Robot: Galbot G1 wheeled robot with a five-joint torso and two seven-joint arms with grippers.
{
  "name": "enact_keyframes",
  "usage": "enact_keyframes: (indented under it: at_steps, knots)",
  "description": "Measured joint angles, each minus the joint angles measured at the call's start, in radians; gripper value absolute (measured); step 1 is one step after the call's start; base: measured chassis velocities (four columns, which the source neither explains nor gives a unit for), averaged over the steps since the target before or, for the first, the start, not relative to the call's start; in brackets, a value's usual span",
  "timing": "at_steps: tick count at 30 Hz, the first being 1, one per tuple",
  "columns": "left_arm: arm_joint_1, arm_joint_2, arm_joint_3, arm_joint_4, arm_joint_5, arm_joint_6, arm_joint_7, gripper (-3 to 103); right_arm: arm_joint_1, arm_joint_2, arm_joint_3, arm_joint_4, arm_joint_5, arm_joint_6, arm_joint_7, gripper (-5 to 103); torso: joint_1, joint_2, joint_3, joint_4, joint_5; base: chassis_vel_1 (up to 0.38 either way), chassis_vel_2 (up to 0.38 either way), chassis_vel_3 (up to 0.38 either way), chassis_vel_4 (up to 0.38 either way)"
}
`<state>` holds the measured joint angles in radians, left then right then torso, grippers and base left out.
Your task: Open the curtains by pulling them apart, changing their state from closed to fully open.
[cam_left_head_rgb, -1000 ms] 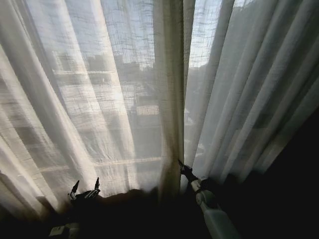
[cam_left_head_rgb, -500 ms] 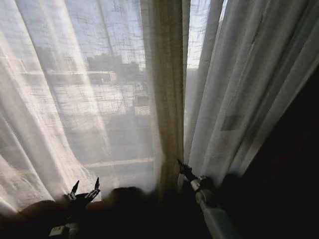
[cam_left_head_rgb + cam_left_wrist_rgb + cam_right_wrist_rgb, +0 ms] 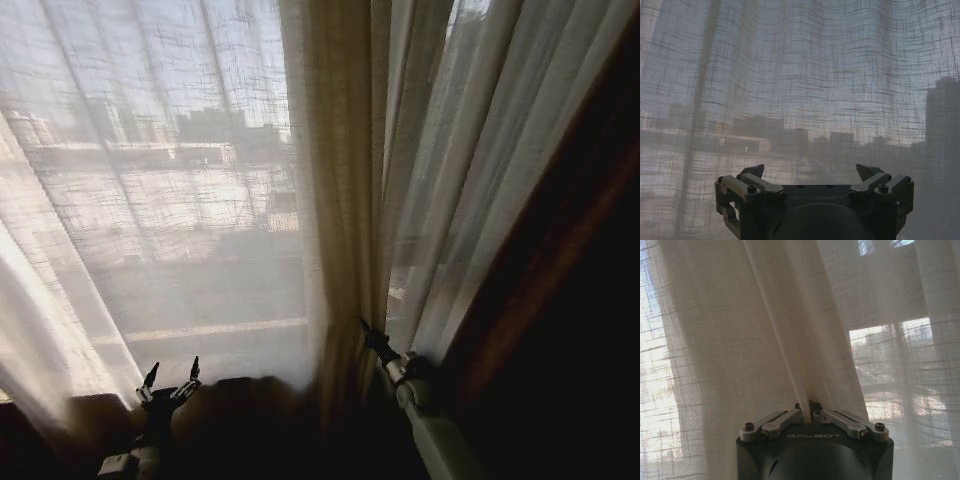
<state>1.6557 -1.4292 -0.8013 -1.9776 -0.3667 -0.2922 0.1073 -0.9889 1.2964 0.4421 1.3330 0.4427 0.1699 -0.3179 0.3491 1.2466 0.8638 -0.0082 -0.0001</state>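
At the seam where the two sheer curtains (image 3: 200,180) met, a bunched fold was held pinched in the closed right gripper (image 3: 807,414), while the left gripper (image 3: 810,175) was kept spread and empty before still-drawn fabric, so most opening remained undone.

Head camera looks down on the curtains (image 3: 200,200); both wrist cameras face them close up.

The curtains (image 3: 200,180) hang just ahead of the left gripper (image 3: 171,378), whose spread fingers (image 3: 754,172) hold nothing. A gathered fold sits pinched between the right gripper (image 3: 807,412) fingers (image 3: 782,419), with fabric falling on either side of them.
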Motion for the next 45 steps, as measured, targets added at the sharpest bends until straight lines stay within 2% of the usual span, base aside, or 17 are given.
enact_keyframes:
  at_steps: [8, 11, 17, 21, 23, 24, 25, 27, 29, 30, 34, 39, 41, 42, 45]
  knots:
    - [0.000, 0.000, 0.000, 0.000, 0.000, 0.000, 0.000, 100, -0.008, -0.012, 0.015, 0.007, 0.014, 0.001, 0.008, 0, 0.000, 0.000, 0.000, 0.0001, 0.0001, -0.396, -0.304, 0.395, 0.305]
    - [0.000, 0.000, 0.000, 0.000, 0.000, 0.000, 0.000, 100, -0.013, -0.020, 0.022, 0.008, 0.014, 0.022, 0.030, 0, 0.000, 0.000, 0.000, -0.0001, -0.0002, -0.405, -0.295, 0.401, 0.298]
    - [0.000, 0.000, 0.000, 0.000, 0.000, 0.000, 0.000, 100, -0.022, -0.029, 0.030, 0.008, -0.058, 0.038, 0.065, 0, 0.000, 0.000, 0.000, -0.0003, 0.0003, -0.270, -0.239, 0.285, 0.226]
    - [0.000, 0.000, 0.000, 0.000, 0.000, 0.000, 0.000, 100, -0.026, -0.040, 0.029, 0.015, -0.106, 0.026, 0.121, 0, 0.000, 0.000, 0.000, -0.0002, 0.0008, -0.035, -0.084, 0.042, 0.034]
    - [0.000, 0.000, 0.000, 0.000, 0.000, 0.000, 0.000, 100, -0.025, -0.048, 0.036, 0.013, -0.131, -0.001, 0.196, 0, 0.000, 0.000, 0.000, 0.0000, -0.0001, 0.000, 0.000, 0.000, 0.000]
    - [0.000, 0.000, 0.000, 0.000, 0.000, 0.000, 0.000, 100, -0.025, -0.048, 0.036, 0.013, -0.131, -0.001, 0.196, 0, 0.000, 0.000, 0.000, 0.0000, -0.0001, 0.000, 0.000, 0.000, 0.000]
    - [0.000, 0.000, 0.000, 0.000, 0.000, 0.000, 0.000, 100, -0.023, -0.051, 0.041, 0.008, -0.138, -0.013, 0.227, 0, 0.000, 0.000, 0.000, 0.0001, -0.0009, 0.059, 0.016, -0.017, -0.022]
    - [0.000, 0.000, -0.001, 0.000, 0.000, 0.000, 0.000, 100, -0.011, -0.054, 0.062, -0.014, -0.154, -0.045, 0.336, 0, 0.000, 0.000, 0.000, 0.0004, -0.0006, 0.073, 0.039, -0.027, -0.039]
    - [0.000, 0.000, -0.001, 0.000, 0.000, 0.000, 0.000, 100, 0.000, -0.057, 0.082, -0.037, -0.169, -0.066, 0.411, 0, 0.000, 0.000, 0.000, 0.0004, 0.0001, 0.048, 0.031, -0.030, -0.054]
    - [0.000, 0.000, -0.001, 0.000, 0.000, 0.000, 0.000, 100, 0.000, -0.057, 0.082, -0.037, -0.169, -0.066, 0.411, 0, 0.000, 0.000, 0.000, 0.0004, 0.0001, 0.048, 0.026, -0.037, -0.054]
    - [0.000, 0.000, 0.000, 0.000, 0.000, 0.000, 0.000, 100, 0.028, -0.076, 0.120, -0.098, -0.235, -0.070, 0.529, 0, 0.000, 0.000, 0.000, 0.0004, 0.0006, 0.000, 0.000, 0.000, 0.000]
    - [0.000, 0.000, 0.000, 0.000, 0.000, 0.000, 0.000, 100, 0.001, -0.098, 0.123, -0.074, -0.226, -0.066, 0.542, 0, 0.000, 0.000, 0.000, -0.0002, 0.0004, 0.000, 0.000, 0.000, 0.000]
    - [0.000, 0.000, 0.000, 0.000, 0.000, 0.000, 0.000, 100, -0.032, -0.104, 0.107, -0.021, -0.164, -0.062, 0.477, -1, 0.000, 0.000, 0.000, -0.0001, 0.0004, 0.000, 0.000, 0.000, 0.000]
    - [0.000, 0.000, 0.000, 0.000, 0.000, 0.000, 0.000, 100, -0.032, -0.104, 0.107, -0.021, -0.164, -0.062, 0.477, -1, 0.000, 0.000, 0.000, -0.0001, 0.0004, 0.000, 0.000, 0.000, 0.000]
    - [0.000, 0.000, 0.000, 0.000, 0.000, 0.000, 0.000, 100, -0.083, -0.107, 0.099, 0.080, -0.095, -0.094, 0.368, 9, 0.000, 0.000, 0.000, 0.0000, 0.0003, 0.000, 0.000, 0.000, 0.000]
